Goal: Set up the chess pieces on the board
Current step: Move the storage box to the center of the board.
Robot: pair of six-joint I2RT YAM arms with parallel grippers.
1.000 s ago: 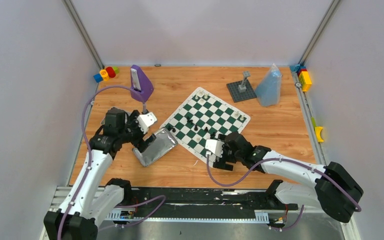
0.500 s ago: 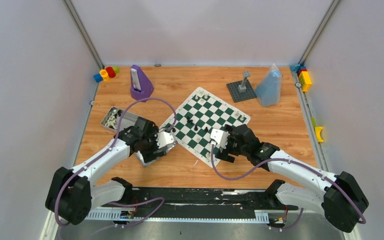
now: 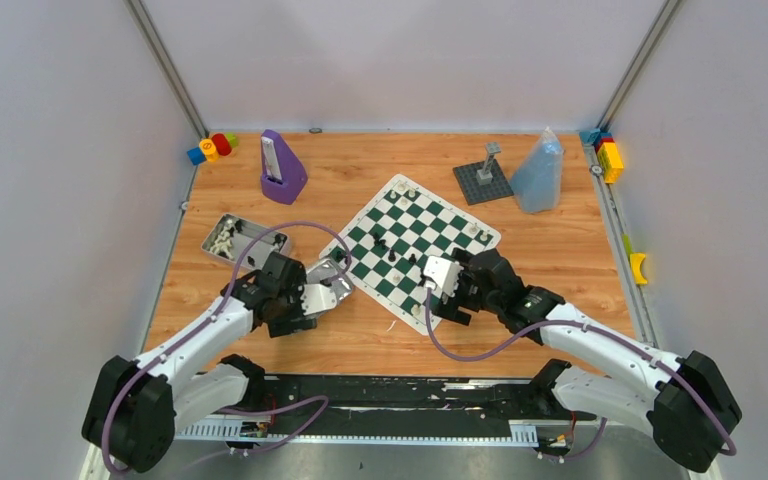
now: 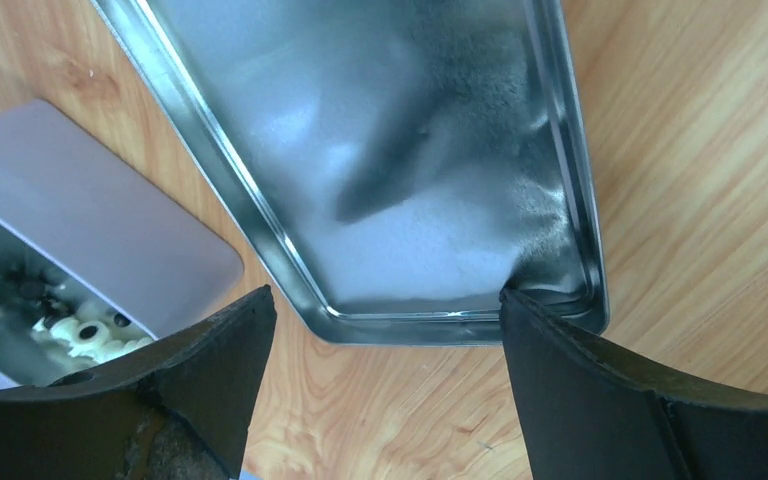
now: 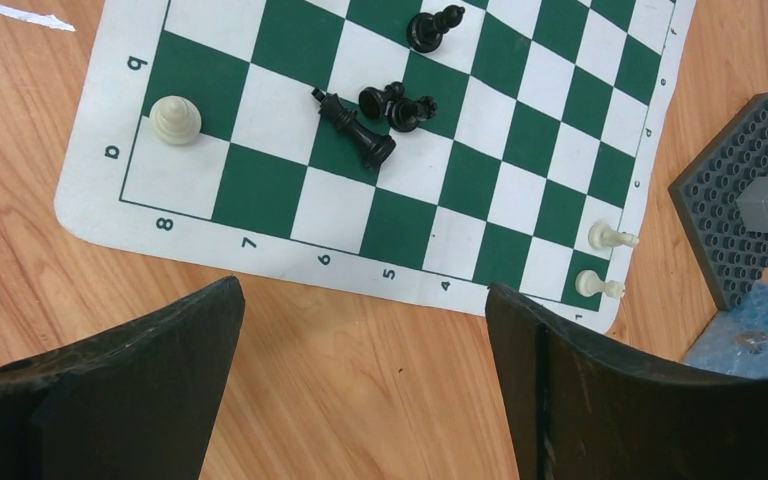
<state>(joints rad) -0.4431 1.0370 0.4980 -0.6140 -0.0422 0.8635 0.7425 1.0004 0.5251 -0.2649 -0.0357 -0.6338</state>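
The green and white board (image 3: 440, 215) lies mid-table. One black chess piece lies toppled on it. One white piece (image 5: 175, 120) stands in the corner by the 8, and two white pawns (image 5: 608, 238) stand near the opposite corner. More pieces (image 4: 85, 335) sit in a small tin box (image 3: 222, 240). My left gripper (image 4: 385, 330) is open over bare wood at the near rim of the shiny tin lid (image 4: 390, 150), holding nothing. My right gripper (image 5: 365, 320) is open above wood, just off the board's numbered edge. From above, the left gripper (image 3: 326, 292) and right gripper (image 3: 438, 305) flank the board's near corner.
A grey baseplate with a post (image 3: 482, 180) and a blue bag (image 3: 538, 175) stand behind the board on the right. A purple wedge-shaped object (image 3: 282, 168) is at the back left. Coloured blocks (image 3: 212, 147) lie in the back corners.
My left arm came down to the lid's near end. Its jaws narrowed slightly. The right gripper edged towards the board.
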